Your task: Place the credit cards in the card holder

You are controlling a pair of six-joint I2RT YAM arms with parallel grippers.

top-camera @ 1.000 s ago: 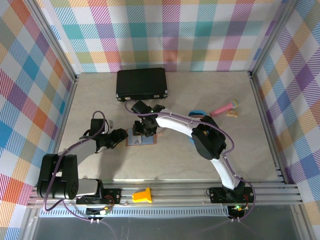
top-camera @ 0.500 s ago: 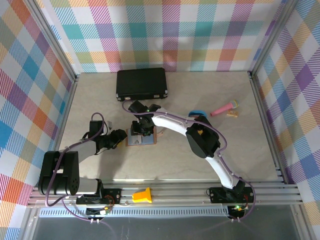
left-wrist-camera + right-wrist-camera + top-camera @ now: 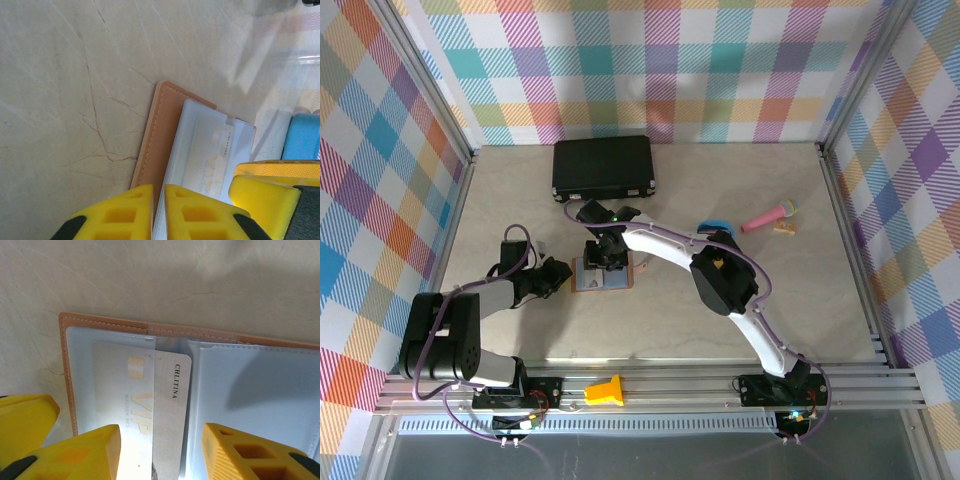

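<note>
Salmon-brown card holder (image 3: 595,283) on a cream, brown-veined table (image 3: 720,320)!
Its pockets were pale blue-grey, the credit card (image 3: 165,405) silvery grey with gold lettering; black case (image 3: 604,166) at twelve o'clock, blue tray (image 3: 713,225) at two, pastel plaid walls (image 3: 670,60) all round.

Table (image 3: 60,75): stone-look slab, beige with thin brown veins, smooth, low sheen. Card holder (image 3: 105,324): tan leather-look cover, fine grain, matt, stitched along the rim. Its inner pockets (image 3: 250,390) are clear bluish plastic film, glossy, catching glare. Card (image 3: 167,405): smooth silver-grey plastic with gold metallic print, duller where the film covers it. Fingers (image 3: 240,452) of the right gripper (image 3: 161,437) and the left gripper (image 3: 159,192): yellow plastic, matt. Black case (image 3: 603,165): matt, hard-looking shell. Frame rails (image 3: 720,385) — bare brushed metal.
</note>
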